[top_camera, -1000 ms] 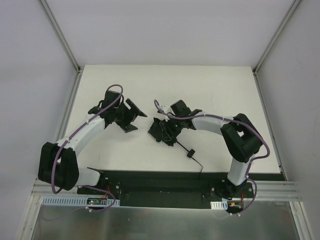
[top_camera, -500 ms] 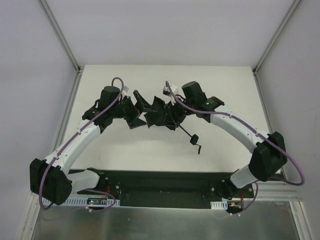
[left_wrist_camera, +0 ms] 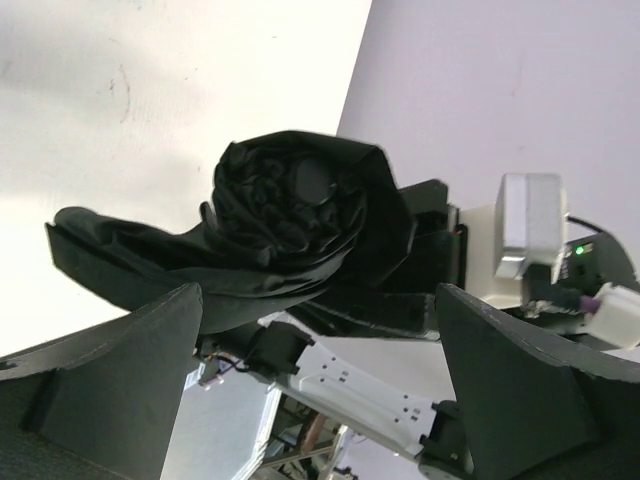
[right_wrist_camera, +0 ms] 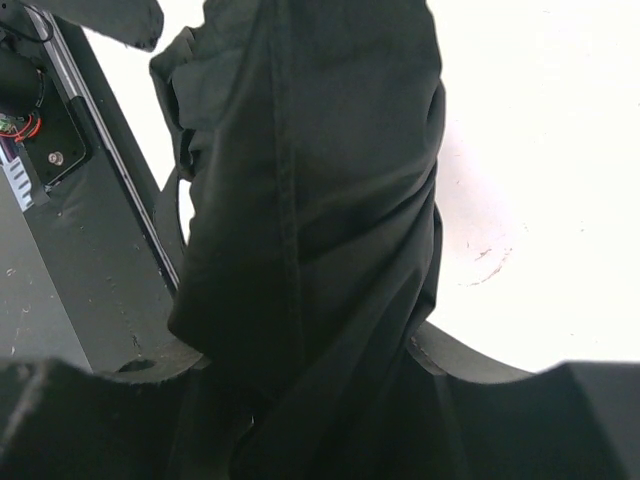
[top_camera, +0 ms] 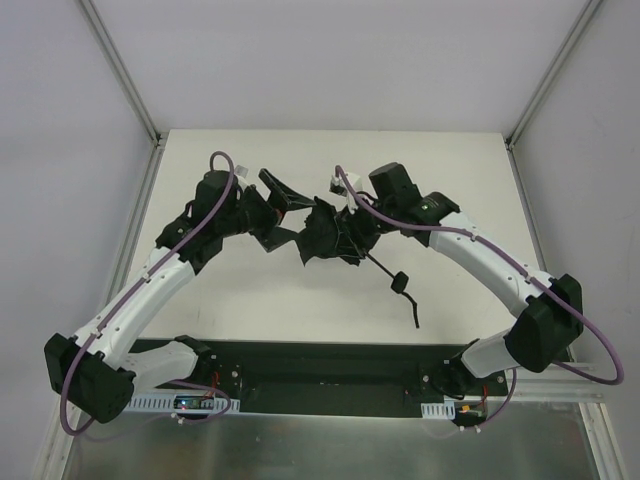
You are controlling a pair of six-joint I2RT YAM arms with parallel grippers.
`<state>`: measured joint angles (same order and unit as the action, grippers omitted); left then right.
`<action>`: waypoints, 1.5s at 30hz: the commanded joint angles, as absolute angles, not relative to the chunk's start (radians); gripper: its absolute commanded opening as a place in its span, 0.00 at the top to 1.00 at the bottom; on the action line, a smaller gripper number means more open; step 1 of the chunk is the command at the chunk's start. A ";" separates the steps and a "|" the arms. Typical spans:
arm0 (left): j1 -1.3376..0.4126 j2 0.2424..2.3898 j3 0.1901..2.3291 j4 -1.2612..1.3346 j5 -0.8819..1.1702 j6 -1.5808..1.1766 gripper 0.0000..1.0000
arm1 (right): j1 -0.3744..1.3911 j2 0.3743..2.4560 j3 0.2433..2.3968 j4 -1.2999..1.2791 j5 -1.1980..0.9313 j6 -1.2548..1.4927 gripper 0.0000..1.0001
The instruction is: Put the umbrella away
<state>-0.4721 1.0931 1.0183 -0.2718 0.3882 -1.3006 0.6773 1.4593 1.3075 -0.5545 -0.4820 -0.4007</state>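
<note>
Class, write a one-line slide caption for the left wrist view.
Open left gripper frames the bunched canopy end of the black fabric folding umbrella, which the right gripper clamps.
</note>
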 commanded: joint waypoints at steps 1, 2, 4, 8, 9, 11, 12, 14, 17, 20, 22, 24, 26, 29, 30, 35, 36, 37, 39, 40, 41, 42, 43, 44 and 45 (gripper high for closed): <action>-0.497 1.120 1.078 -0.287 0.362 -1.364 0.03 | 0.689 1.399 1.370 -0.545 -0.488 -0.417 1.00; -0.506 1.126 1.075 -0.287 0.354 -1.374 0.02 | 0.692 1.401 1.379 -0.551 -0.488 -0.416 1.00; -0.518 1.137 1.072 -0.288 0.345 -1.391 0.02 | 0.696 1.402 1.393 -0.558 -0.488 -0.417 1.00; -0.531 1.167 1.091 -0.288 0.353 -1.399 0.04 | 0.698 1.407 1.414 -0.560 -0.488 -0.405 1.00; -0.534 1.172 1.091 -0.291 0.348 -1.405 0.04 | 0.699 1.411 1.420 -0.563 -0.489 -0.403 1.00; -0.538 1.175 1.086 -0.293 0.336 -1.417 0.05 | 0.704 1.411 1.431 -0.565 -0.495 -0.402 1.00; -0.540 1.178 1.088 -0.296 0.331 -1.417 0.06 | 0.709 1.408 1.436 -0.565 -0.497 -0.402 1.00; -0.540 1.187 1.091 -0.295 0.321 -1.430 0.09 | 0.718 1.407 1.445 -0.569 -0.505 -0.403 1.00; -0.541 1.213 1.120 -0.296 0.314 -1.419 0.10 | 0.727 1.413 1.462 -0.578 -0.537 -0.402 1.00; -0.541 1.241 1.152 -0.295 0.319 -1.407 0.15 | 0.736 1.422 1.474 -0.583 -0.552 -0.399 1.00; -0.545 1.253 1.167 -0.291 0.321 -1.398 0.19 | 0.744 1.430 1.480 -0.587 -0.563 -0.396 1.00; -0.548 1.259 1.175 -0.288 0.331 -1.393 0.21 | 0.749 1.436 1.483 -0.584 -0.581 -0.388 1.00; -0.549 1.266 1.177 -0.284 0.347 -1.391 0.19 | 0.755 1.445 1.489 -0.586 -0.583 -0.383 1.00; -0.552 1.259 1.175 -0.272 0.365 -1.381 0.16 | 0.761 1.454 1.494 -0.591 -0.584 -0.379 1.00; -0.552 1.253 1.170 -0.267 0.364 -1.379 0.18 | 0.762 1.459 1.497 -0.591 -0.586 -0.377 1.00; -0.554 1.230 1.144 -0.247 0.370 -1.381 0.32 | 0.765 1.483 1.520 -0.611 -0.586 -0.359 1.00; -0.554 1.232 1.143 -0.239 0.382 -1.385 0.33 | 0.768 1.488 1.528 -0.615 -0.584 -0.356 1.00; -0.555 1.233 1.144 -0.233 0.387 -1.387 0.34 | 0.770 1.493 1.534 -0.617 -0.581 -0.351 1.00; -0.560 1.233 1.147 -0.227 0.390 -1.391 0.33 | 0.775 1.502 1.543 -0.621 -0.560 -0.341 1.00; -0.561 1.235 1.150 -0.226 0.391 -1.394 0.32 | 0.776 1.506 1.548 -0.626 -0.549 -0.334 1.00; -0.561 1.235 1.152 -0.225 0.393 -1.397 0.31 | 0.776 1.511 1.552 -0.629 -0.534 -0.330 1.00; -0.563 1.235 1.152 -0.224 0.390 -1.402 0.30 | 0.778 1.512 1.554 -0.632 -0.525 -0.325 1.00; -0.564 1.233 1.151 -0.219 0.390 -1.405 0.31 | 0.781 1.519 1.558 -0.637 -0.519 -0.325 1.00; -0.565 1.235 1.150 -0.215 0.390 -1.408 0.33 | 0.788 1.523 1.568 -0.646 -0.509 -0.325 1.00; -0.565 1.238 1.150 -0.207 0.388 -1.411 0.36 | 0.793 1.529 1.575 -0.656 -0.506 -0.328 1.00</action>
<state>-0.5438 1.2617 1.1343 -0.2855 0.3424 -1.3830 0.7662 1.5169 1.5040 -0.6659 -0.5171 -0.3500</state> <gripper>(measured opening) 0.679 0.451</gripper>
